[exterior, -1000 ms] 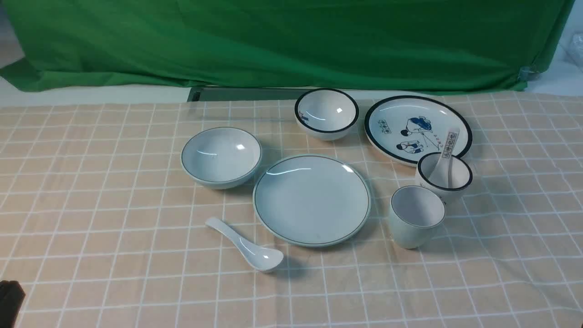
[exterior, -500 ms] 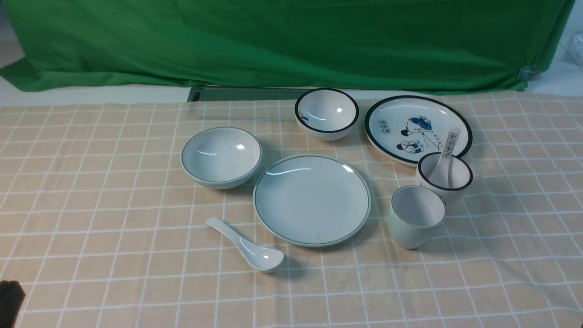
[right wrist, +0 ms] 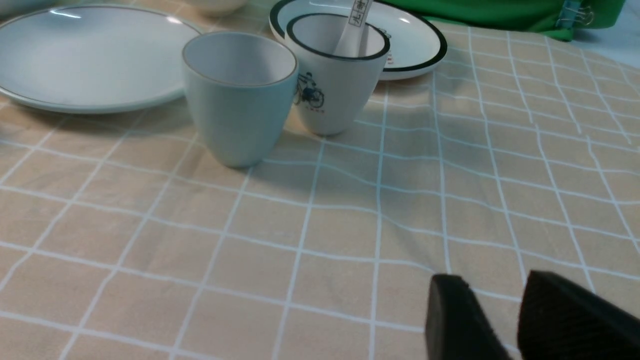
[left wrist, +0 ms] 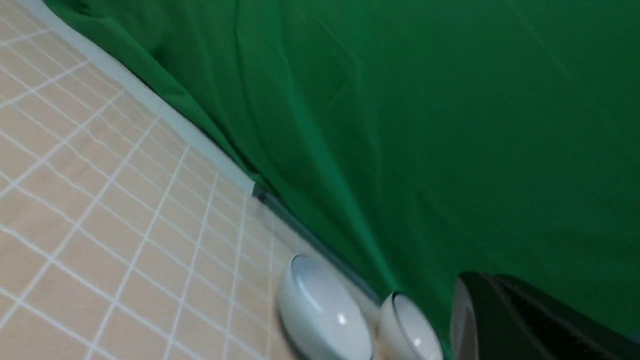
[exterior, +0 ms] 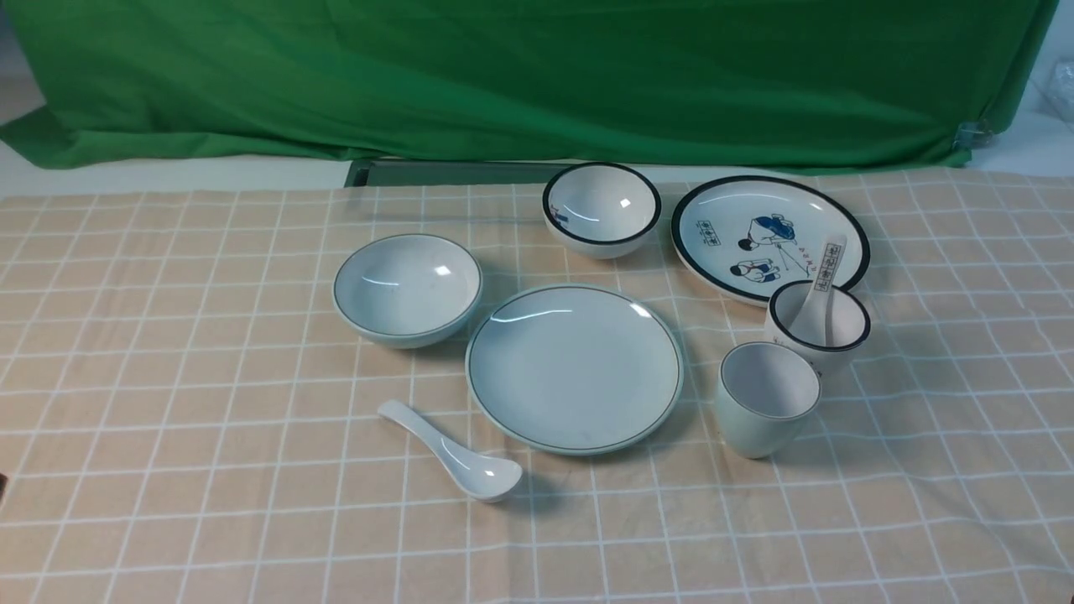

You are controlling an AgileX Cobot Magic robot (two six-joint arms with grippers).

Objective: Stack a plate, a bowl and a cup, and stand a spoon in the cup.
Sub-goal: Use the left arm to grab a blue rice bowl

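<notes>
Hovering half open and empty, the right gripper (right wrist: pixel 500 300) may bump the bicycle cup (right wrist: pixel 340 95) when it goes for the cup (exterior: pixel 768 419) just beside it, at three o'clock of the plate (exterior: pixel 575 369) (bowl (exterior: pixel 408 289) at ten, spoon (exterior: pixel 453 453) at eight), while the left gripper (left wrist: pixel 520 320) is fully closed.

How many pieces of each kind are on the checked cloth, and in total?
Plates: 2, pale blue-green plate, cartoon plate
Bowls: 2, pale blue-green bowl, dark-rimmed white bowl
Cups: 2, pale blue-green cup, bicycle cup
Spoons: 2, plain white ceramic spoon, printed spoon
Total: 8
</notes>
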